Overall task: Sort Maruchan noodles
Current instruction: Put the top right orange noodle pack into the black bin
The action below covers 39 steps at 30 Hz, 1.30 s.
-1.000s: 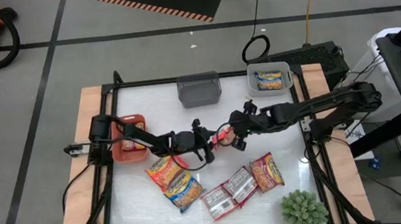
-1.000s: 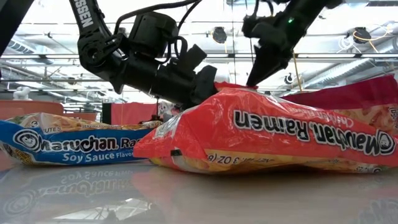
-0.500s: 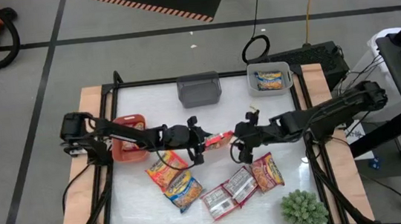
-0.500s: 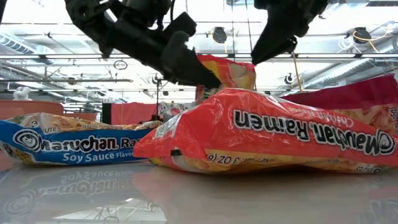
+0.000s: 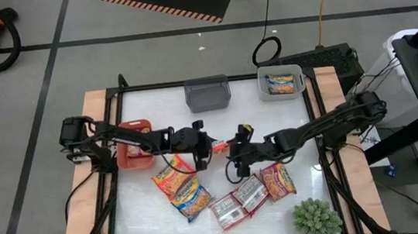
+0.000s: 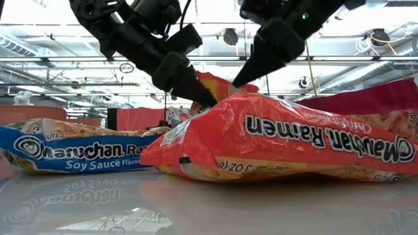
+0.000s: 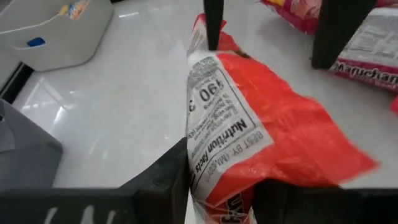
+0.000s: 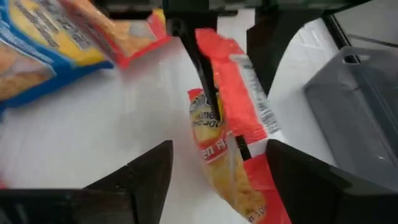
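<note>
A red-backed Maruchan noodles packet hangs on edge above the table's middle, with my left gripper shut on it. My right gripper comes in open from the right. Its two fingers stand on either side of the packet's far end. Several more packets lie flat on the table's near half: one red-trimmed, one blue-trimmed, others toward the right. In the low view the held packet shows behind a big red packet. My left gripper pinches the packet's near end between its two fingers, one on the printed back and one on the other face. The fingers come slanting down from the table's left and lie along the packet. The packet stands on edge, lifted clear. My right gripper: I cannot tell whether a finger touches the packet.
A red bin stands at the left, a grey bin at the far middle, and a white bin with one packet at the far right. A green plant sits at the near right corner.
My right gripper has opened and let go of the red packet, drawn back toward the right edge, then come back toward the packet, lower. My left gripper has risen and rolled, and carries the packet higher than before.
</note>
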{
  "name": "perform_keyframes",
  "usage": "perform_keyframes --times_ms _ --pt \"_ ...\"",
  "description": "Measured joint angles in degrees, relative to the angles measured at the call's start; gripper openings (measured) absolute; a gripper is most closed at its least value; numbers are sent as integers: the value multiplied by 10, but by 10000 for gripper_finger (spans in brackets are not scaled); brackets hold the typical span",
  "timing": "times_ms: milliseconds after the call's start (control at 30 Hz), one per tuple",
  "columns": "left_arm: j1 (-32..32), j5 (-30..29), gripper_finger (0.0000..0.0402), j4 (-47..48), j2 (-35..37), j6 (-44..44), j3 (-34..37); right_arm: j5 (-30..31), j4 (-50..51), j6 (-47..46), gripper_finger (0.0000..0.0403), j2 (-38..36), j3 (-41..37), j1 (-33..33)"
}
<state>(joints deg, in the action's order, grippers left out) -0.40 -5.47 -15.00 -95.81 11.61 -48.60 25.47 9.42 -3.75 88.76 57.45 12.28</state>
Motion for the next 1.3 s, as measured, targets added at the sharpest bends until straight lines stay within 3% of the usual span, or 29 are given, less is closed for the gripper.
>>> perform_keyframes --times_ms 133,700,867,1033,1167,1300 --pt "0 6 131 -1 0 10 0 32 -10 3 262 19 0 -11" --pt "-4 8 131 32 0 7 -1 28 -75 34 259 23 0 -22" --pt "-11 5 131 31 0 8 -1 -46 -72 14 259 26 0 -37" --pt "-25 7 131 23 0 23 0 -66 -71 17 259 47 0 -46" --pt "-34 7 131 18 -1 33 0 -118 -74 28 257 73 0 -54" --pt "-35 5 131 18 -1 33 0 -123 -71 30 246 81 0 -59"
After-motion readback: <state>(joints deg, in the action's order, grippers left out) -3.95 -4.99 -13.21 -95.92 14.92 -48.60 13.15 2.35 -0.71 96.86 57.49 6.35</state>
